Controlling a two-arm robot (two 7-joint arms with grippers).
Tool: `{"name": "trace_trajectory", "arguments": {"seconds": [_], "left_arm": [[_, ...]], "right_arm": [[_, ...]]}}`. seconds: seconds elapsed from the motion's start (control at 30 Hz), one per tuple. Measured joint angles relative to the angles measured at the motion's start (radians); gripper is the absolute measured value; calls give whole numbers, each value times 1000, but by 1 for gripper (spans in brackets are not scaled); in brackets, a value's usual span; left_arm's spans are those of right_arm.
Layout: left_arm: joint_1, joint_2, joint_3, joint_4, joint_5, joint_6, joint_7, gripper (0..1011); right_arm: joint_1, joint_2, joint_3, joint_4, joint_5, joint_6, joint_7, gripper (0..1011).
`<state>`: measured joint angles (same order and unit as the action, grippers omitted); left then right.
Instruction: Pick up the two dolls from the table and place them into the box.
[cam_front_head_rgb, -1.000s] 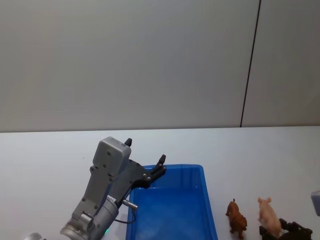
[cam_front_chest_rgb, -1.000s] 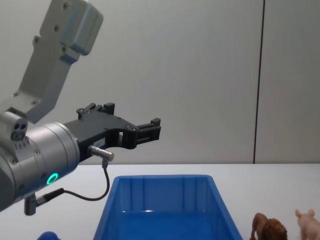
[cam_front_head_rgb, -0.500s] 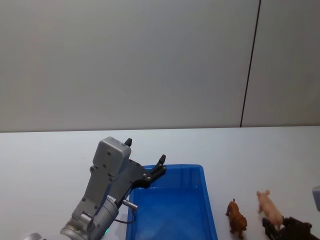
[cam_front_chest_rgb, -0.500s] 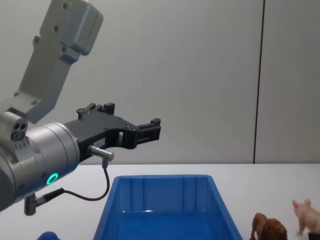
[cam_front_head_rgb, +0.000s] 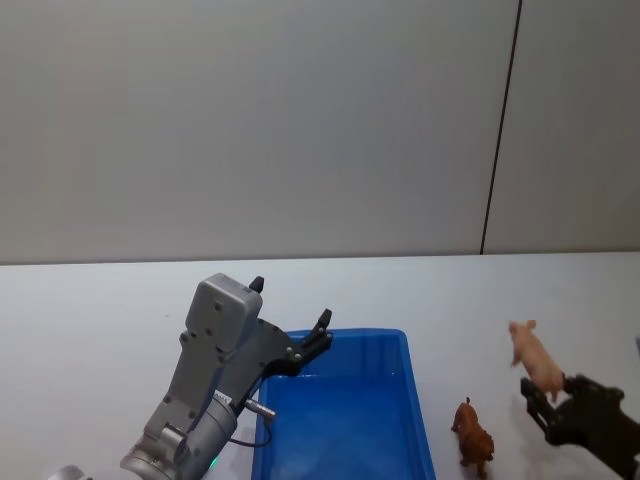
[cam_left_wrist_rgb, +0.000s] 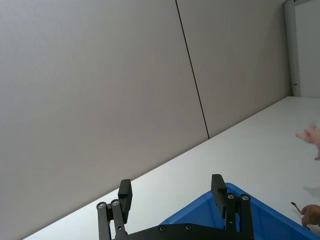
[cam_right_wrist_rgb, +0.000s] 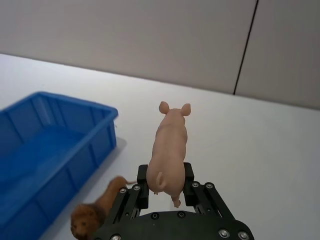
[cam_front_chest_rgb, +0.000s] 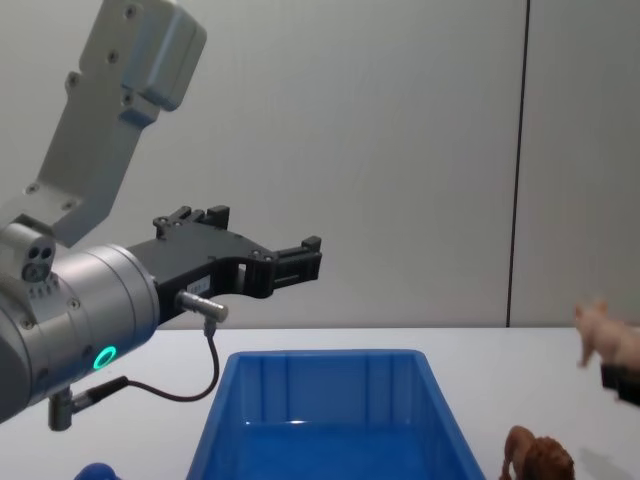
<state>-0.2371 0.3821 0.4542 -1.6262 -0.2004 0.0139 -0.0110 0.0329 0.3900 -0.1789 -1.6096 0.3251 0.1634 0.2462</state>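
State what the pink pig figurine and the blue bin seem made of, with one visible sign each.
Pale pink pig figurine: probably moulded plastic, smooth matt skin, stiff legs.
Bright blue rectangular bin: likely rigid plastic, glossy; light sheen on its floor, ribbed walls.

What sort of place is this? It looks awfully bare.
Likely a robot test lab: a bare white table against a plain grey wall, a blue box, the right gripper holding up a toy pig, and the left gripper open near the box.

Bright, soft, even light fills the room; the box (cam_front_head_rgb: 372, 334) floor carries a pale sheen, and shadows on the table (cam_front_head_rgb: 100, 320) are faint.
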Motion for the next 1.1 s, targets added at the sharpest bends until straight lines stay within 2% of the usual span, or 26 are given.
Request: {"name": "trace_trajectory", "arguments": {"seconds": [0.4, 0.63, 0.93, 1.1], "left_arm": [[0, 0, 0, 0, 0, 0, 0, 1001], [0, 0, 0, 0, 0, 0, 0, 1001], [0, 0, 0, 0, 0, 0, 0, 1001], [0, 0, 0, 0, 0, 0, 0, 1001]], "right_arm": [[77, -15, -8, -25, -12, 6, 116, 362], [133, -51, -38, -16, -25, 49, 199, 362], [173, -97, -85, 14, -48, 105, 259, 366], [184, -117, -109, 29, -63, 126, 283, 503]]}}
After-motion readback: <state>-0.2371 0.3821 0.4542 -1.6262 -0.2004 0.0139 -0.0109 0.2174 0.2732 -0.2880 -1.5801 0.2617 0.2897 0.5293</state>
